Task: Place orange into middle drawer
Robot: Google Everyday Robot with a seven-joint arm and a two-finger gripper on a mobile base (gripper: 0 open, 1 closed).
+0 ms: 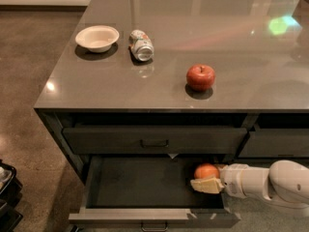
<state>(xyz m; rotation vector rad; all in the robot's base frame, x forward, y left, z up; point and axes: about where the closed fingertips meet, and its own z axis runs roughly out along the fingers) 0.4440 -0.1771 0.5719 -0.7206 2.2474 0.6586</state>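
Reaching in from the right of the middle drawer [140,182], the white arm [270,180] held its tool [207,179] over the drawer's dark interior, at the right-hand end and towards the back. The tool was closed around the orange [206,170]; I could see one tan finger [205,186] pressed against the near side of the fruit, the other hidden behind it. Whether the orange touched the drawer floor I could not tell.

The middle drawer stood pulled well out, its flat front nearest me. Directly above it, the upper drawer [154,140] was closed, its small bar pull at the centre. Above that lay the grey bench [231,47]. On the bench, over the right part of the drawer, sat a red apple [201,77], upright with its stem dimple showing. Farther back, over the drawer's middle, a drinks can [141,45] lay on its side, and just left of it, over the drawer's left end, stood a shallow white bowl [97,37].
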